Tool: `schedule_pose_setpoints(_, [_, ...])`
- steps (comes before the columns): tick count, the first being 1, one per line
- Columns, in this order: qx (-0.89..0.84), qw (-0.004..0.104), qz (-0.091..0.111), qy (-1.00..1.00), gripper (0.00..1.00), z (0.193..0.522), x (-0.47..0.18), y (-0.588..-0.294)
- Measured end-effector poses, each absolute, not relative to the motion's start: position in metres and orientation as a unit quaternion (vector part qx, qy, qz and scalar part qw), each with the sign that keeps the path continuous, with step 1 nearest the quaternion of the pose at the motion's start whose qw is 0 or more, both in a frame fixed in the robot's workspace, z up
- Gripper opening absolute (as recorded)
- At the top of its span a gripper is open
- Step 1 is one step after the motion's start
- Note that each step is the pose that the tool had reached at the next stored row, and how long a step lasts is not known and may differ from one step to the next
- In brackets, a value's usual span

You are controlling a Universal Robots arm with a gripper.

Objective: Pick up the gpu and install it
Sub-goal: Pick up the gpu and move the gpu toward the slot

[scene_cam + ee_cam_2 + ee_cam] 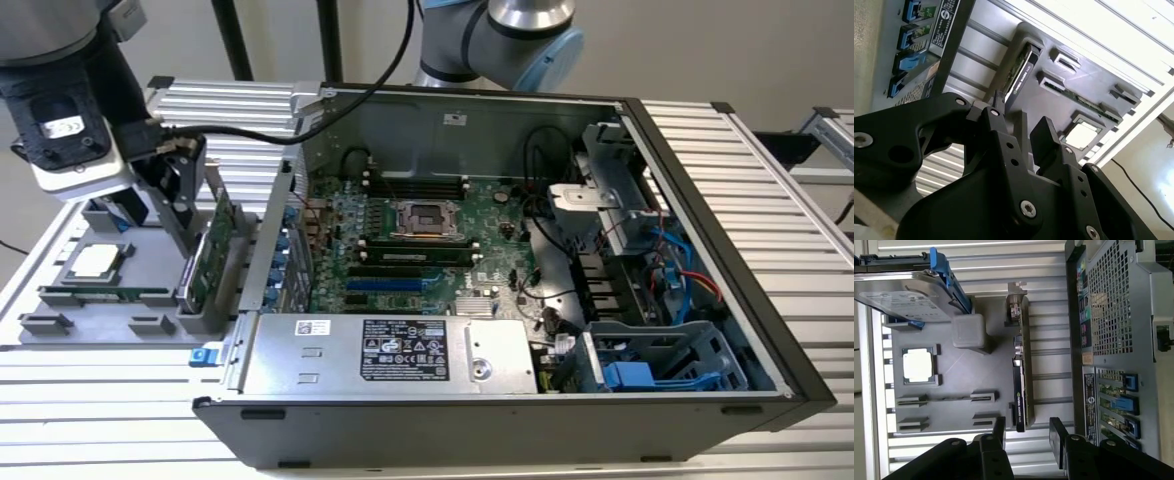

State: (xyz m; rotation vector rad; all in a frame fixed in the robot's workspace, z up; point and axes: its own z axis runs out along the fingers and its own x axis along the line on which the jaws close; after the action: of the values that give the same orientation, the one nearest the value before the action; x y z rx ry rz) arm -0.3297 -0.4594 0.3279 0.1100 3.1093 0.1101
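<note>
gpu: the gpu (1021, 370) stands on its long edge in a slot of a grey holder tray (954, 390), outside the computer case (534, 400) and just beside its wall.
look of the card: in the first wrist view it shows edge-on as a thin strip, with the black shroud along the end nearer the tool and the silver bracket (1015, 300) at the other end. In the exterior view the green board face (214, 250) is visible.
tool: the tool (1026, 422) is open, with one finger on each side of the card's shrouded end and a gap to both faces. It grips nothing.
step in hand: by my reading this is the approach for the pick. The card sits in its tray, so nothing of the install is done.
what the grasp calls for: I judge the fingers must line up squarely with the thin card and close on both flat faces, and the card must come straight up out of its slot.
tray neighbours: a processor chip (918, 365) and a memory stick (946, 399) sit in their own seats, well apart from the card. A hard drive (909, 295) with blue rails sits at the tray's far end.
case: the case is open with its mainboard (400, 250) exposed.
table: a slatted metal table (774, 200) carries the tray and the case.
</note>
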Motion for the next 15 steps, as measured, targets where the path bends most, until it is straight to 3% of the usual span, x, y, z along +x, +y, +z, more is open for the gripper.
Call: schedule_pose_setpoints(15, [0.035, 0.014, 0.035, 0.999, 1.0, 0.325, -0.3297, -0.4594])
